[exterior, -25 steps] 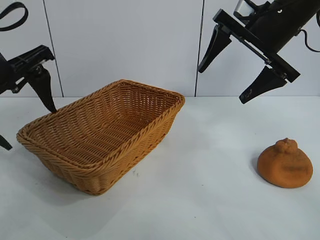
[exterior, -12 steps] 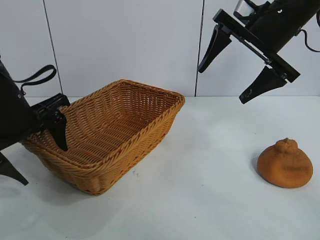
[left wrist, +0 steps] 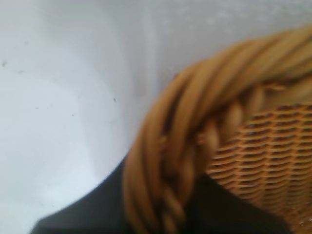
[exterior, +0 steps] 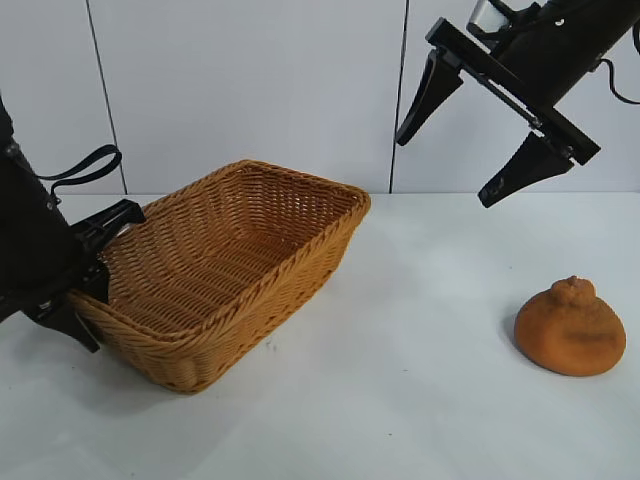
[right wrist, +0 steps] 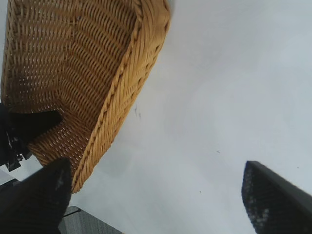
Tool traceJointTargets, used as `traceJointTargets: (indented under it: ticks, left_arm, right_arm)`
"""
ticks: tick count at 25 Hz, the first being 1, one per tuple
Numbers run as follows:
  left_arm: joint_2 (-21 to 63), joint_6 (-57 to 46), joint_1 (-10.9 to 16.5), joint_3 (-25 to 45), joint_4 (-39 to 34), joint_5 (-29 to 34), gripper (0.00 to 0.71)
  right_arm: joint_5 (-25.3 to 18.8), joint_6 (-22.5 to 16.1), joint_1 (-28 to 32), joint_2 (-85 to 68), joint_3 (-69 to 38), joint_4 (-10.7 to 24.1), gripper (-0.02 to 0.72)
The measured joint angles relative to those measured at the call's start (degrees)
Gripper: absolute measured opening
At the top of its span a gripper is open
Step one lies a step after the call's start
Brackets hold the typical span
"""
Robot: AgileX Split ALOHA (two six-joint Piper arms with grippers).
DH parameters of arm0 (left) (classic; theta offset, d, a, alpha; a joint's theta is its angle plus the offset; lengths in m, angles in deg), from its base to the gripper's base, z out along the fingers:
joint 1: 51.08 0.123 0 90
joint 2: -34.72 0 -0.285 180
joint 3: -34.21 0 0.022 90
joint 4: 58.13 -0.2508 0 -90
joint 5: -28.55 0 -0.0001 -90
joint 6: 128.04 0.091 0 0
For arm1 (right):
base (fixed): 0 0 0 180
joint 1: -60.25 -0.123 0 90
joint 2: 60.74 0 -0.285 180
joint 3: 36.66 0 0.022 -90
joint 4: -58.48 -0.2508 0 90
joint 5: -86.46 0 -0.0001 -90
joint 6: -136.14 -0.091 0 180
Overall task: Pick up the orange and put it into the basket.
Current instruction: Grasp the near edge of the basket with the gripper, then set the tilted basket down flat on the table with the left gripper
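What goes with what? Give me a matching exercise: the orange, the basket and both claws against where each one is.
1. orange
2. basket
3. left claw
4. right claw

A. raised above the table, open
B. on the table, at the exterior view's right
C. closed astride the basket's rim
D. on the table, at the exterior view's left

Pairs: 1-B, 2-D, 3-C, 4-A

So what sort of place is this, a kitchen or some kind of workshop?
Most likely a robot test bench, not a kitchen: a bare white table against plain wall panels, two black robot arms, and just a wicker basket and an orange as props.
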Motion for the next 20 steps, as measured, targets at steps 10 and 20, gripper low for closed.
traceJointTargets:
  ticks: [10,20]
  left_arm:
    - [1.57,10.86,3.45,-10.56,-1.04,10.34,0.094]
    - [-8.81,40.47,4.64,-33.21,1.06,31.60,0.094]
  right_arm:
    - [-0.05,0.03,0.00,0.00,0.00,0.00,0.650]
    - [-0.25,0.03,0.00,0.00,0.00,0.00,0.650]
